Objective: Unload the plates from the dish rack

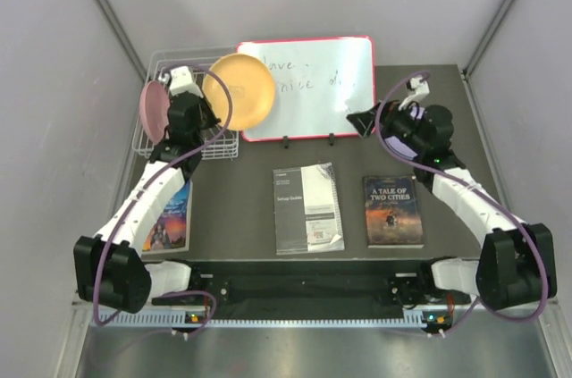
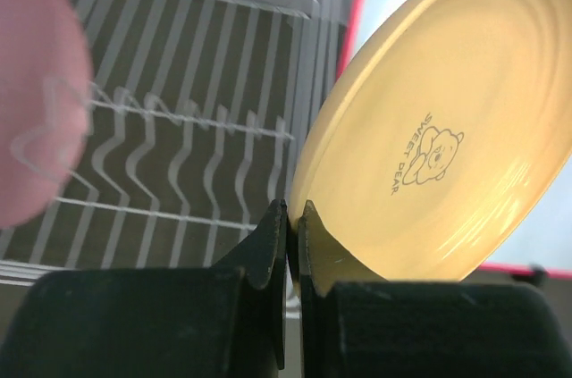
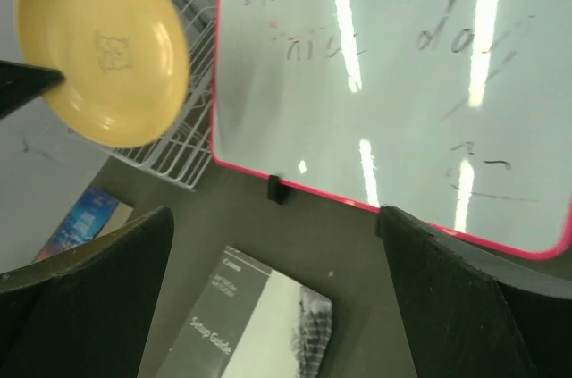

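My left gripper point(image 1: 208, 113) is shut on the lower rim of the tan-orange plate point(image 1: 239, 90) and holds it on edge, tilted, above the right end of the white wire dish rack point(image 1: 170, 63). In the left wrist view the jaws point(image 2: 292, 217) pinch the plate point(image 2: 429, 146) over the rack wires point(image 2: 197, 128). A pink plate point(image 1: 154, 110) stands on edge at the rack's left end and shows blurred in the left wrist view point(image 2: 36, 92). My right gripper point(image 1: 355, 121) is open and empty in front of the whiteboard point(image 3: 273, 217). The blue plate is out of view and the lavender plate shows partly behind my right gripper.
A red-framed whiteboard point(image 1: 313, 83) stands right of the rack, close behind the held plate. A Setup Guide booklet point(image 1: 307, 208) and a dark paperback point(image 1: 392, 211) lie mid-table. A colourful book point(image 1: 170, 217) lies under my left arm. Grey walls close in both sides.
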You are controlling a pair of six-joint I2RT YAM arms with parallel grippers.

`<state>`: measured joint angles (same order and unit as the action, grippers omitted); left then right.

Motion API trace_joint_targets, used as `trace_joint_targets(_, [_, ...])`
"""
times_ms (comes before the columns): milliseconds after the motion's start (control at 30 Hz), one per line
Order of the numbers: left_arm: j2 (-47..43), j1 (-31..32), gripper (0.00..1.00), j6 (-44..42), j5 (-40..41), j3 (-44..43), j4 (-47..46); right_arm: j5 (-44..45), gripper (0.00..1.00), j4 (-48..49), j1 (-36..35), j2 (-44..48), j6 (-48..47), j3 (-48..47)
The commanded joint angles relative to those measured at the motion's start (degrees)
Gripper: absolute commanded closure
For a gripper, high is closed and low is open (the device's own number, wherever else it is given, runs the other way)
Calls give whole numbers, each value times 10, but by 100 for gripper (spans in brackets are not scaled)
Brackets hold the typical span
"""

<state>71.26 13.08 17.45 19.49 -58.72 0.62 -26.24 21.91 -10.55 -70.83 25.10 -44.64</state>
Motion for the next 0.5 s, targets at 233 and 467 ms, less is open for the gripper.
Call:
trace_joint_targets(233, [-17, 33, 100, 91, -183, 40, -32, 22, 0, 107, -135, -106, 36, -64])
trace_joint_targets(467, [-25, 50, 100, 99, -194, 49, -24, 35, 1, 99, -143, -158, 30, -112])
